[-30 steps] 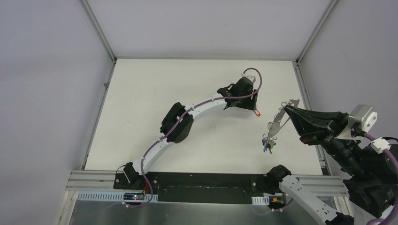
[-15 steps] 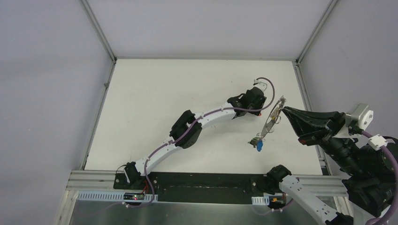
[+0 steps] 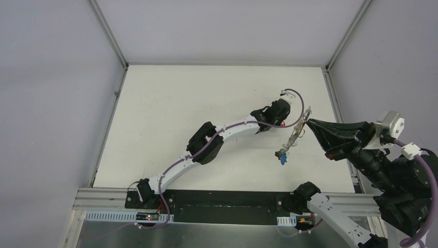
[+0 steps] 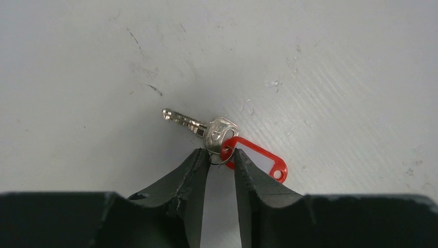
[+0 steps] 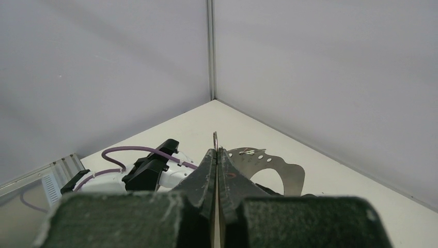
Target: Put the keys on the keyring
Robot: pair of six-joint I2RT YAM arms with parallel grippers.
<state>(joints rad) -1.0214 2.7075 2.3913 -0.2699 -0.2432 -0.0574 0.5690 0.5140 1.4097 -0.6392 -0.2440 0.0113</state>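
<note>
Closed right gripper (image 3: 309, 122) pinches keyring (image 3: 295, 135), keys (image 3: 282, 155) dangling; left gripper (image 4: 221, 155) jaws slightly apart around small ring (image 4: 217, 163) of silver key (image 4: 219, 130) on table (image 4: 335, 62).

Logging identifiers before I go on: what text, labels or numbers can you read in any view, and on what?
No text can be read in any view.
Head of the key: raised marks, too blurred to read.
White insert of the red tag: looks blank.
</note>
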